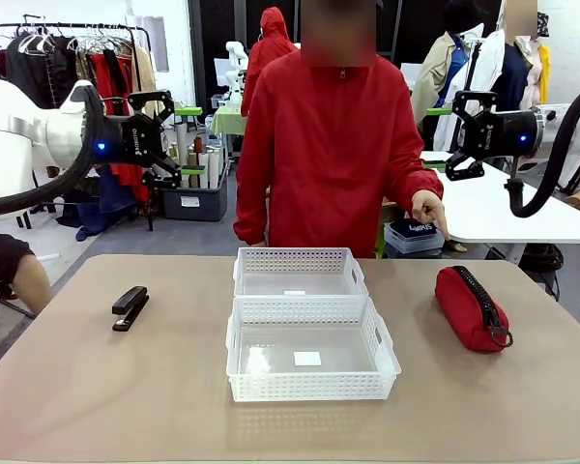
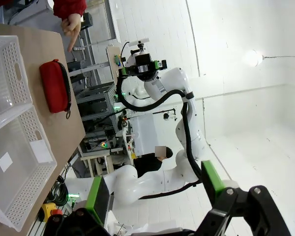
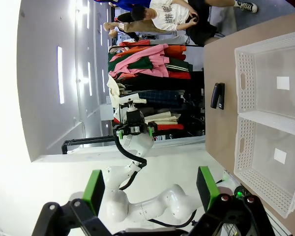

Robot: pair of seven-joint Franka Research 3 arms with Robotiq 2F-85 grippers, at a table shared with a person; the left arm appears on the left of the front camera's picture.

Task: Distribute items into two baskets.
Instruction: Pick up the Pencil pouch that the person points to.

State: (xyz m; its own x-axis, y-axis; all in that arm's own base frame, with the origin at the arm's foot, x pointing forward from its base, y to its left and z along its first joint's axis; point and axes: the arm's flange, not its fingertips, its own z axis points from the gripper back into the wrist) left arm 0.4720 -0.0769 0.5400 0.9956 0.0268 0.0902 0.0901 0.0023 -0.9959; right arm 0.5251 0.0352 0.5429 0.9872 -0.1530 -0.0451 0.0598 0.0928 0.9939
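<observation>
The left claw [image 1: 188, 141] hung high with its jaws wide and empty. To pick well, it should probably drop straight down and turn so the fingers straddle the narrow sides of the stapler [image 1: 130, 307]. The stapler lay flat on the table [image 1: 68, 387], well below the claw at about seven o'clock in the front view.

At three o'clock of the stapler, the near basket [image 1: 309, 387] and far basket [image 1: 298, 261] sat back to back, both empty.

The pouch [image 1: 472, 307] lay at three o'clock of them. The right claw [image 1: 440, 138], also wide and empty, hung well above it at about twelve o'clock.
</observation>
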